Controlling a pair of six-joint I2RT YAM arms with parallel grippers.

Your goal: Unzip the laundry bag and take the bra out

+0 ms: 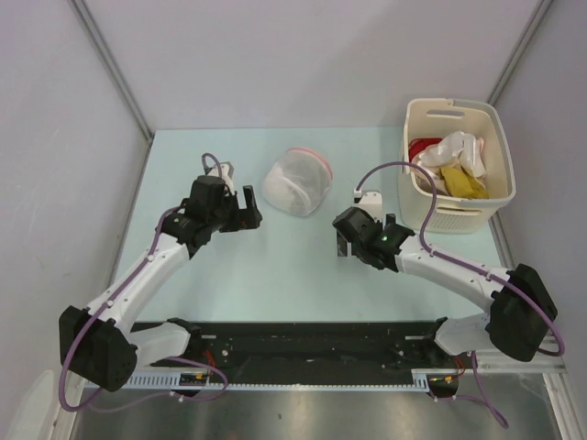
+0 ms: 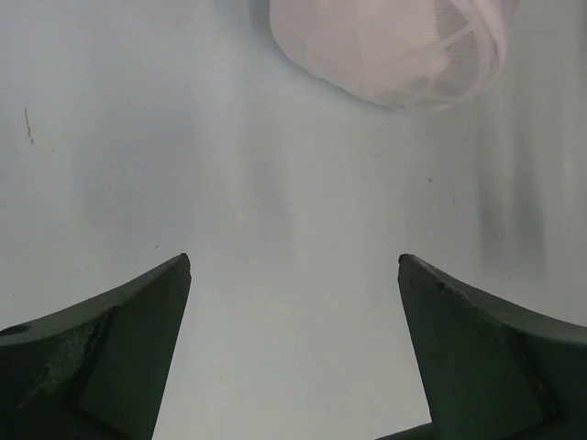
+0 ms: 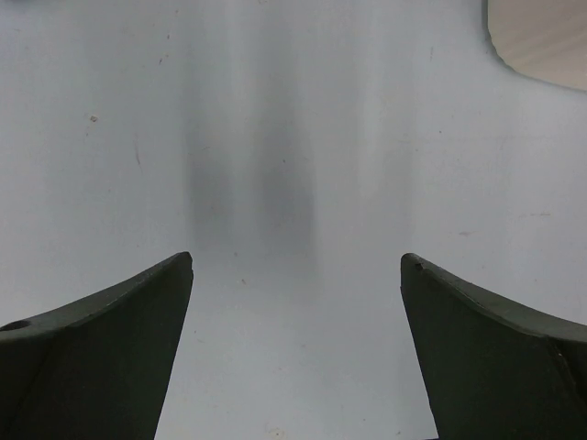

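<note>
Left claw and right claw hang released and empty; laundry bag lies just right of the left one, the nearer.

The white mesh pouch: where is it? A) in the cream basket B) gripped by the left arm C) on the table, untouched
C: the laundry bag lies on the table, outside the basket, and the left end effector and right end effector are open, apart from it.
</note>
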